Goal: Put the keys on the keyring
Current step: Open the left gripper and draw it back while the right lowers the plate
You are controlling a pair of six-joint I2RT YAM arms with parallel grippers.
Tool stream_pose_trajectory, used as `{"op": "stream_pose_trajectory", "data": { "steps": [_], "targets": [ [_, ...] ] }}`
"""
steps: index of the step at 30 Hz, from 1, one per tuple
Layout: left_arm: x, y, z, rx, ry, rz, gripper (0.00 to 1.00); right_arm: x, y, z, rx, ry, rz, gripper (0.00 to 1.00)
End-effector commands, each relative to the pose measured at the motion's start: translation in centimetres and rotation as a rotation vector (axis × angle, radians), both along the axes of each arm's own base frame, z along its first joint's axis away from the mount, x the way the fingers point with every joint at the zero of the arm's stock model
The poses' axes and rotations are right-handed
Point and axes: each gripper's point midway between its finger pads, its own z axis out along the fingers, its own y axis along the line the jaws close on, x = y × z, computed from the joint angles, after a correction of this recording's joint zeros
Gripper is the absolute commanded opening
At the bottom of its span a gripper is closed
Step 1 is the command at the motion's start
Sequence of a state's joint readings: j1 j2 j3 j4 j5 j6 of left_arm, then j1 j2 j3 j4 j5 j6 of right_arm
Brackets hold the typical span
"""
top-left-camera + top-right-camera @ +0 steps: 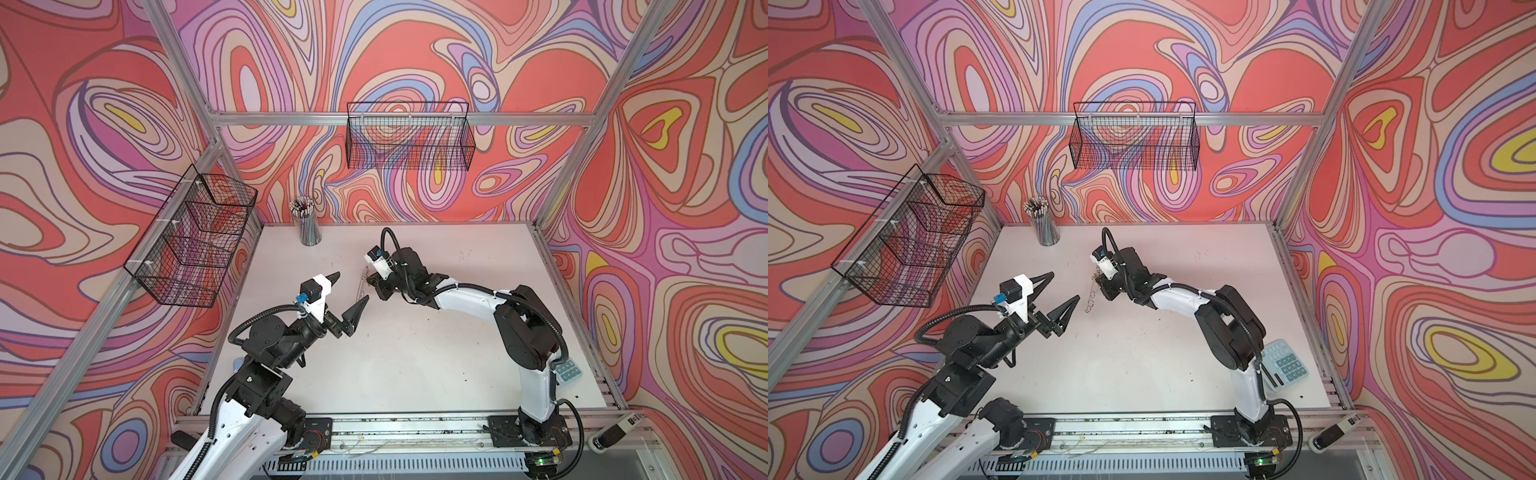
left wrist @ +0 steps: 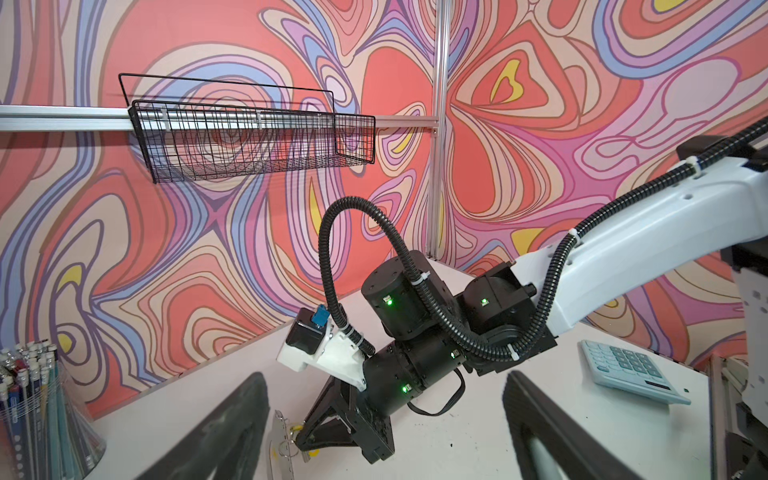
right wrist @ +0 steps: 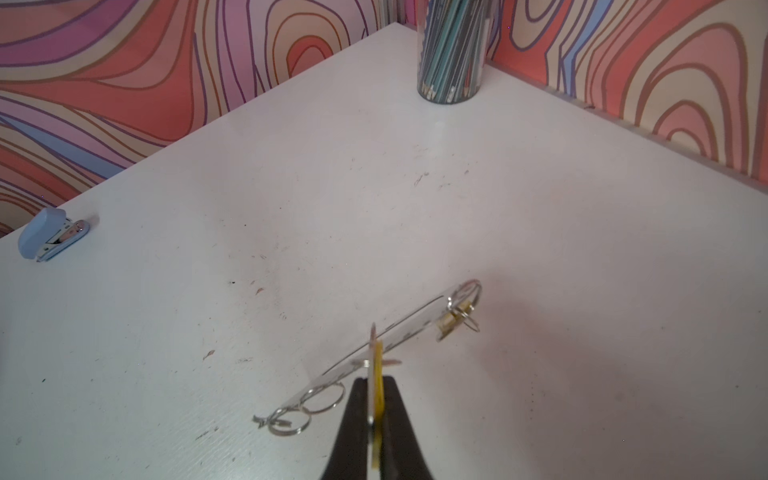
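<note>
The right wrist view shows the right gripper (image 3: 374, 381) pinching a yellow key tag (image 3: 379, 358); the left gripper (image 1: 352, 286) gapes wide.

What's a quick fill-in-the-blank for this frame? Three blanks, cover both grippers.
1. The right gripper is shut on the ____ key tag.
2. The left gripper is ____ and holds nothing.
3. The clear cup at the back of the table holds ____.
Missing words: yellow; open; pencils.

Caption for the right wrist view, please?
Right gripper shut on a yellow key tag at the keyring, turned on edge, white table behind.
</note>
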State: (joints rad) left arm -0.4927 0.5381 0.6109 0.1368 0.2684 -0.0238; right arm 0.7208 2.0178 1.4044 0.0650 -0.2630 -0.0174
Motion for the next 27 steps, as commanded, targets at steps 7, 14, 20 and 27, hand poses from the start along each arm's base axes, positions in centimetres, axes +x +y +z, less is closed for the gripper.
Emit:
{"op": "stream_pose_trajectory", "data": {
  "steps": [7, 14, 20, 27],
  "targets": [
    [0.4, 0.0, -1.0, 0.025, 0.013, 0.015, 0.91, 2.2, -4.0, -3.0, -0.052, 0.082, -0.112, 0.00],
    [0.6, -0.1, -1.2, 0.032, 0.021, 0.011, 0.91, 0.6, -7.3, -5.0, -0.137, 0.125, -0.136, 0.00],
    [0.7, -0.2, -1.4, 0.035, 0.027, 0.012, 0.92, -1.4, -8.8, -6.0, -0.170, 0.162, -0.133, 0.00],
    [0.8, -0.2, -1.6, 0.040, 0.031, 0.013, 0.92, -3.4, -10.1, -7.6, -0.193, 0.217, -0.141, 0.00]
  ]
}}
